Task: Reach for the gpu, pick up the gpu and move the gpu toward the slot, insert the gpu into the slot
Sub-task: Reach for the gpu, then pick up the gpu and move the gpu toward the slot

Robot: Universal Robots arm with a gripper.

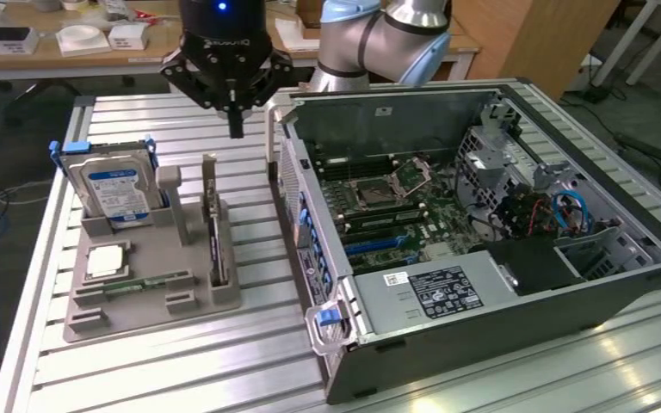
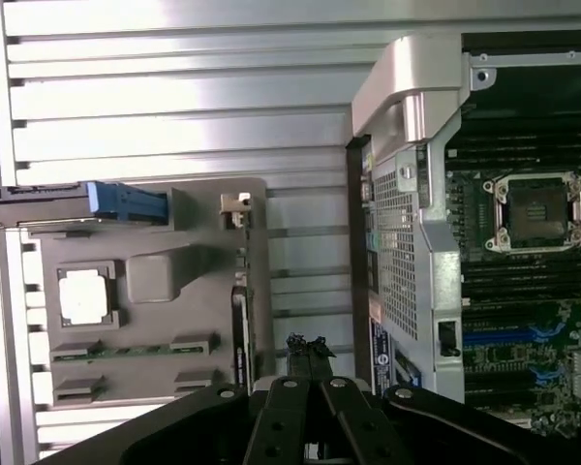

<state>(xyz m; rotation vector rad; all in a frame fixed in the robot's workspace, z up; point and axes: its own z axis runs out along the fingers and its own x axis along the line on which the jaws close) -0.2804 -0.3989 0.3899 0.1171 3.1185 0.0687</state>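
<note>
Arm [image 1: 367, 34] bent over at the elbow, wrist vertical. Gripper [image 1: 237, 126] [image 2: 310, 351] points straight down, fingers pressed together, hanging in mid-air.

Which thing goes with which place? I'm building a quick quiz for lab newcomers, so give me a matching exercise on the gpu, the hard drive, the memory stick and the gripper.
Things:
1. gpu
2. hard drive
3. memory stick
4. gripper

Places:
A. on edge between two low blocks in the grey holder
B. in the air above the table, beside the computer case
C. standing on edge along the holder's side nearest the case
D. upright, blue label showing, on the holder's side away from the case

Pairs: 1-C, 2-D, 3-A, 4-B
</note>
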